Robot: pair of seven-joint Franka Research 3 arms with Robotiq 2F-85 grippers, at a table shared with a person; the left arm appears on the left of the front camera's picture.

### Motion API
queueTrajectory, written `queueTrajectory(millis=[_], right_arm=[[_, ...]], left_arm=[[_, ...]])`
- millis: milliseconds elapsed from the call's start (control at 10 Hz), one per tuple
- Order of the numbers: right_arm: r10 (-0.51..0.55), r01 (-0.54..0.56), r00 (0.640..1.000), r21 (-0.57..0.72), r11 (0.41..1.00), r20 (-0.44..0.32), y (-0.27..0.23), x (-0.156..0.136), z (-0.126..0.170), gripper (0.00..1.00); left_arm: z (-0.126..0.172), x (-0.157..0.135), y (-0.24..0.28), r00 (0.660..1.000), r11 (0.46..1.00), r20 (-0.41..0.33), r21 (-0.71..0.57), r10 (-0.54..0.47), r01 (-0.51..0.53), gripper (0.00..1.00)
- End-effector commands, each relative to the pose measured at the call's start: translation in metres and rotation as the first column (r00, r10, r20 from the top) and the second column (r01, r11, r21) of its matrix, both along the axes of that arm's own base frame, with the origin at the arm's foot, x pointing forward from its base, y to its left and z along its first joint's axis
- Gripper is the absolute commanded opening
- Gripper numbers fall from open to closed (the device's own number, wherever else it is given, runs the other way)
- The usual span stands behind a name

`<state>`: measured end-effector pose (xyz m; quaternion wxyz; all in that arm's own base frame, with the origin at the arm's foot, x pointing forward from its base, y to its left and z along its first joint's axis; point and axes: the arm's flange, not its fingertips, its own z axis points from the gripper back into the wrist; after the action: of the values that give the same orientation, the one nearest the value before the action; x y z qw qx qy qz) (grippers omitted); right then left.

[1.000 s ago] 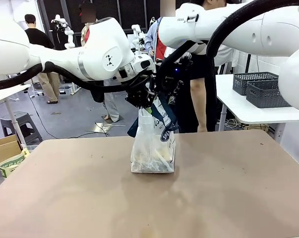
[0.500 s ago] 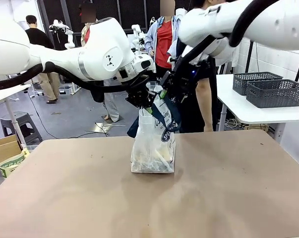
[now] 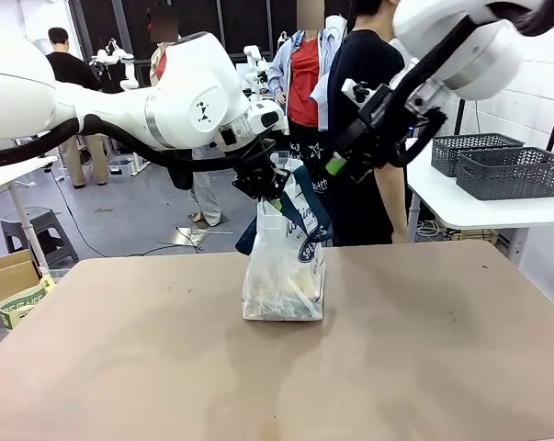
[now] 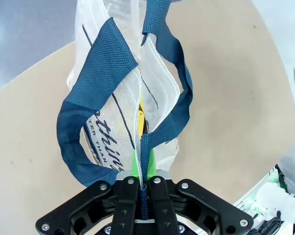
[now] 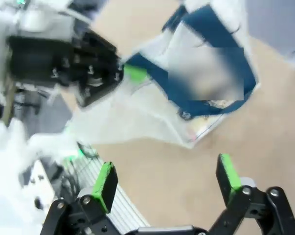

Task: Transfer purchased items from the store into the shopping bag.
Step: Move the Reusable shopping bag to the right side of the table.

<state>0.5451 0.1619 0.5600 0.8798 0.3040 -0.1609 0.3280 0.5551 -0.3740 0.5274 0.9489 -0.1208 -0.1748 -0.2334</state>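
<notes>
The table [image 3: 423,349] is the biggest thing before me, brown and bare around the bag. My left arm [image 3: 185,101] comes across from my left, and my right arm [image 3: 469,55] hangs high on my right. A person [image 3: 364,110] in a dark top stands at the far edge, behind the bag.

The bag [image 3: 281,276] stands upright near the middle of the table, a little toward the far side. It is whitish and see-through, with dark script on its side. On a side table to my right sit two grey baskets [image 3: 511,170], well apart from the bag.

My left pincer [image 4: 142,159] is clamped tight on one blue handle [image 4: 152,142] just above the bag's mouth, holding that side up. The other handle [image 4: 101,63] droops loose over the bag's front. My right pincer [image 5: 167,171] has its jaws spread wide with nothing between them, up in the air beside the bag and clear of it.

Inside the bag, pale pieces [image 3: 281,299] lie at the bottom. A yellow piece [image 4: 141,117] shows through the mouth.
</notes>
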Motion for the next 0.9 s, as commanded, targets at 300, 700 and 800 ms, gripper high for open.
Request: queueTrajectory(millis=[300, 700, 800], right_arm=[[0.296, -0.249, 0.931, -0.218, 0.943, 0.215, -0.058, -0.048, -0.021, 1.0], [0.282, -0.254, 0.949, -0.193, 0.948, 0.137, -0.058, -0.044, -0.013, 1.0], [0.263, -0.231, 0.951, -0.192, 0.954, 0.164, -0.06, -0.043, -0.014, 1.0]], left_arm=[[0.001, 0.0, 0.002, 1.0, 1.0, -0.003, -0.009, 0.002, -0.002, 0.0], [0.001, 0.0, 0.002, 1.0, 1.0, -0.003, -0.009, 0.002, -0.002, 0.0], [0.001, 0.0, 0.002, 1.0, 1.0, -0.003, -0.009, 0.002, -0.002, 0.0]])
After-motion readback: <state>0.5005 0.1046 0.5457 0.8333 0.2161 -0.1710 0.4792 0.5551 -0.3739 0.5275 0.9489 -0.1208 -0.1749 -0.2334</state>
